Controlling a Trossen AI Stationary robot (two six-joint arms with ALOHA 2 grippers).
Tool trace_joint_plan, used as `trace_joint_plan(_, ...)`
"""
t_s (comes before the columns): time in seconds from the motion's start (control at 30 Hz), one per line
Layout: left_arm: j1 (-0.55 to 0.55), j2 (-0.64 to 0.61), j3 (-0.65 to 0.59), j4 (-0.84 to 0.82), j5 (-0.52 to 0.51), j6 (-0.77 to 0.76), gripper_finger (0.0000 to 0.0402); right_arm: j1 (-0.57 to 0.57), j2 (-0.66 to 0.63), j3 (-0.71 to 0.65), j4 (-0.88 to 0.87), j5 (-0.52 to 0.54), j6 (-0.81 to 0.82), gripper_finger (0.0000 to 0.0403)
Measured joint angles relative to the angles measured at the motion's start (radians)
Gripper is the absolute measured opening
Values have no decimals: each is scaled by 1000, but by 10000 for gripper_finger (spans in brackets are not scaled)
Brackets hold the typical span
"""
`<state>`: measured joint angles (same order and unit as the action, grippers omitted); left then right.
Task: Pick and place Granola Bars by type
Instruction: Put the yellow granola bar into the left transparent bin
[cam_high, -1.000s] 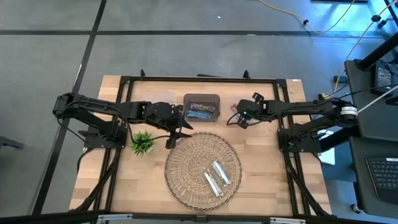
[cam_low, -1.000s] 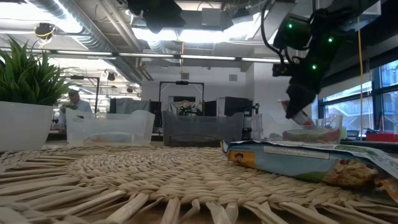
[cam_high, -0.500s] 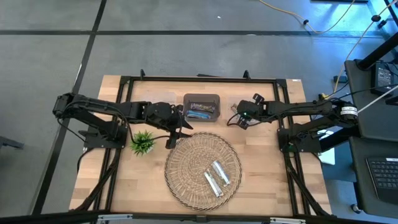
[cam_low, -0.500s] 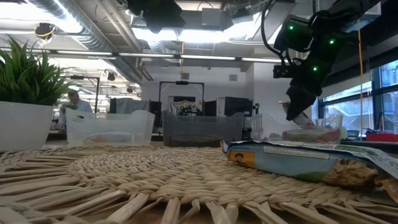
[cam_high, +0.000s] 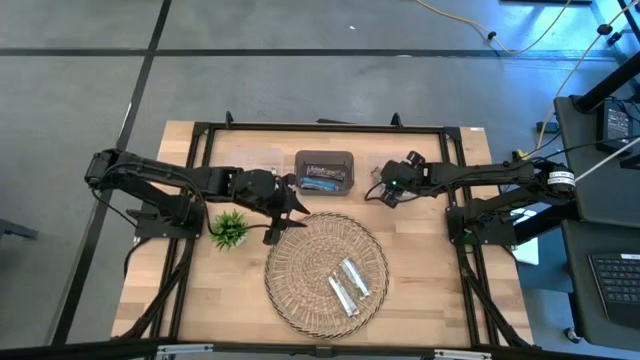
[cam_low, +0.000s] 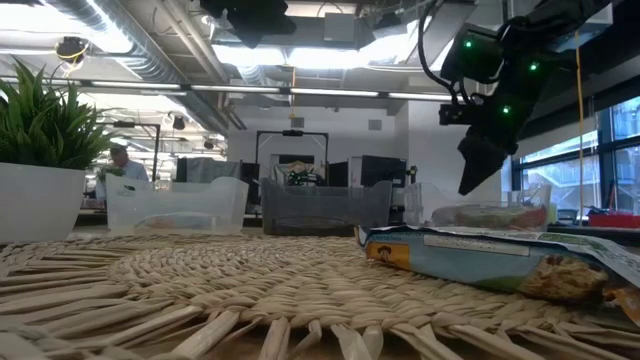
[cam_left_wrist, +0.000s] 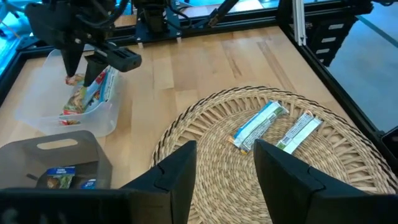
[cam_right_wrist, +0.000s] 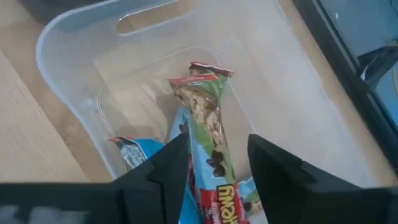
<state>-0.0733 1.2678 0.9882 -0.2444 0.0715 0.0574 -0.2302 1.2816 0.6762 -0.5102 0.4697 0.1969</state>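
Clear bin near bench's back edge — red-green granola bar atop blue-wrapped ones; right gripper above, fingers spread, empty. Wicker tray — two silvery bars; left gripper wide, empty.

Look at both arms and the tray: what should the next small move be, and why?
Probably lift the right tool back toward the two silvery bars on the wicker tray. The left tool hangs open at the tray's edge, facing them. The right tool is open over the clear bin, where a red-green bar already lies, so that drop looks done.
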Motion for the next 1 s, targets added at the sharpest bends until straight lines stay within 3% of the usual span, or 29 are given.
trace_joint_plan(0.1,0,0,0,0,-1,0,154,0,0,28,-22,-34,61,180)
trace_joint_plan(0.27,1,0,0,0,0,1,153,39,0,114,-15,-272,55,183)
trace_joint_plan(0.37,1,0,0,0,0,16,155,111,0,164,-6,-342,77,184)
trace_joint_plan(0.53,1,0,0,0,0,49,152,286,0,225,-6,-330,151,184)
trace_joint_plan(0.77,1,0,0,0,-2,61,154,553,0,249,2,-228,337,184)
trace_joint_plan(1.0,1,0,0,-1,-2,61,151,749,73,250,112,-152,553,184)
